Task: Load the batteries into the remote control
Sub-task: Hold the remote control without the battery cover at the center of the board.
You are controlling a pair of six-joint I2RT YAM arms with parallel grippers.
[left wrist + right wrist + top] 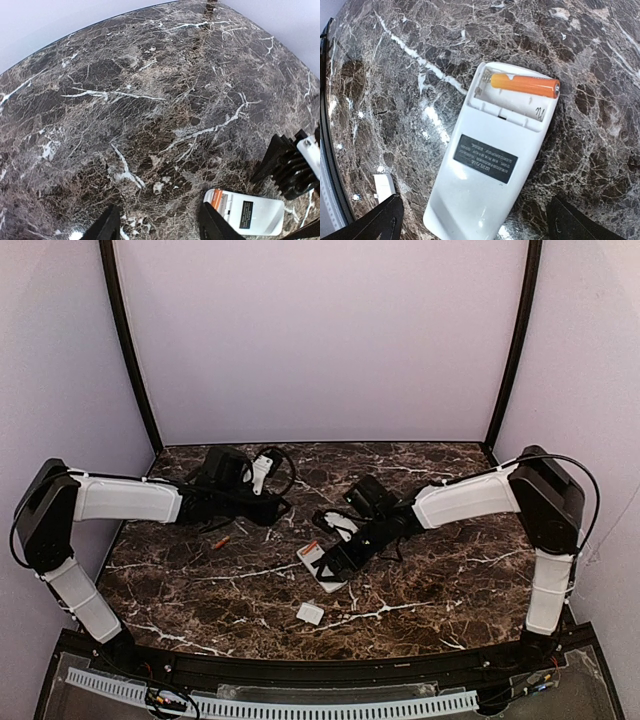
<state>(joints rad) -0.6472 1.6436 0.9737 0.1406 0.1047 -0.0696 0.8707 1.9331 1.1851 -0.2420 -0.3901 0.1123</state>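
White plastic remote [485, 192], orange cylindrical battery [525, 84] in recess [517, 106]; left jaws, right jaws released.

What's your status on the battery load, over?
Left hand open, empty. Right hand open above remote control. One battery in recess, tip overhanging; other battery loose on table. Nothing in the way.
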